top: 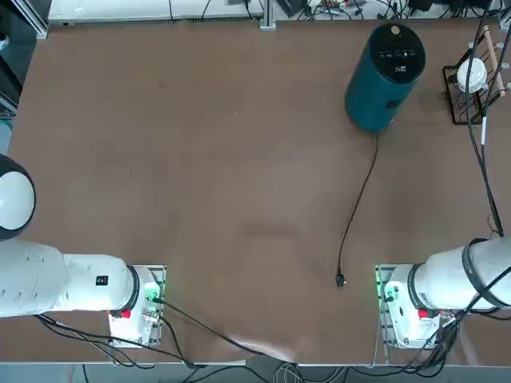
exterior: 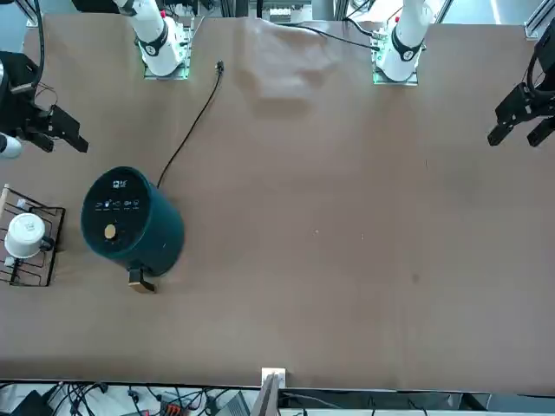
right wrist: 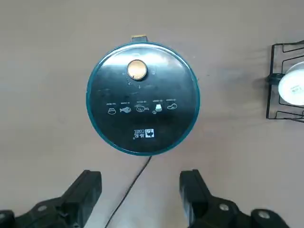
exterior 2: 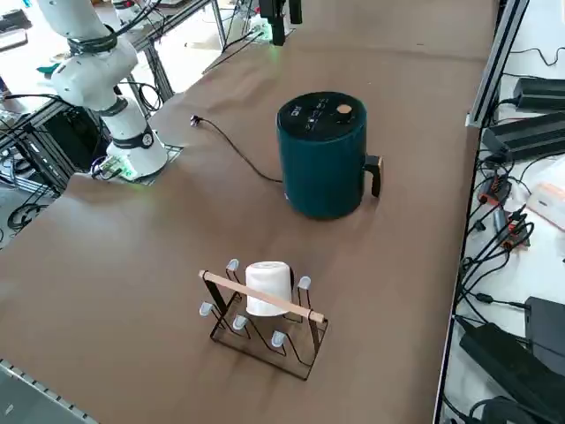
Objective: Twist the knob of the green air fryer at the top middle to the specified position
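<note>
Nearest you, the right arm's base (top: 415, 307) sits at the tabletop's (top: 200, 199) near edge, toward the right corner; the unplugged power cord (top: 359, 207) trails from there up to the fryer. Your right gripper (right wrist: 140, 199) hangs high above the tabletop with fingers (right wrist: 85, 190) spread wide, holding nothing, looking straight down on the green air fryer (top: 385, 76); likely parked there to keep the lid in sight. Fryer stands upright near the far edge, right of middle, handle (exterior 2: 374, 174) facing away from the arms. The gold knob (right wrist: 137, 70) sits on the lid's far side above the icon row; pointer mark too small to read, so can't tell its setting. Beyond, at the far right corner, a wire rack (top: 473, 84) holds a white cup (top: 472, 74).
</note>
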Controlling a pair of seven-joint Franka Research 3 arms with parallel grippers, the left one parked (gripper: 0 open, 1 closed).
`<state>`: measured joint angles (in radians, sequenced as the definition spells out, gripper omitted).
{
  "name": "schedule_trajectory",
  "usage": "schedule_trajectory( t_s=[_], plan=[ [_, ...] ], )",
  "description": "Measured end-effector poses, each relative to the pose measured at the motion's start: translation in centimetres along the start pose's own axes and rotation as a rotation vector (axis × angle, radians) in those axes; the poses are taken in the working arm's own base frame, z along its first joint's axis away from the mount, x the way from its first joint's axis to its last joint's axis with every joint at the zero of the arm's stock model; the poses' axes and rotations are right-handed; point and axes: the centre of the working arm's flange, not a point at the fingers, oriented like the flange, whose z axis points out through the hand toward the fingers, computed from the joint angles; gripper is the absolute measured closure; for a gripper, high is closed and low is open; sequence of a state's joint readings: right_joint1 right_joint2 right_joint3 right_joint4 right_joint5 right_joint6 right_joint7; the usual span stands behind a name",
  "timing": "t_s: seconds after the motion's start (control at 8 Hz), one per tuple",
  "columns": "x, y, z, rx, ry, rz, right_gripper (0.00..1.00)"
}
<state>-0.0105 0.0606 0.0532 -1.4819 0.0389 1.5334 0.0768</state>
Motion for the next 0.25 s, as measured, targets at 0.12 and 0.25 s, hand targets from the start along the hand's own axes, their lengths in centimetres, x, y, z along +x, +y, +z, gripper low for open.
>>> schedule_trajectory(
  t_s=[0.12,0.25],
  plan=[
    [0.00,0.00,0.00,0.000,0.000,0.000,0.00],
    [0.00,0.01,0.00,0.000,0.000,0.000,0.00]
  ],
)
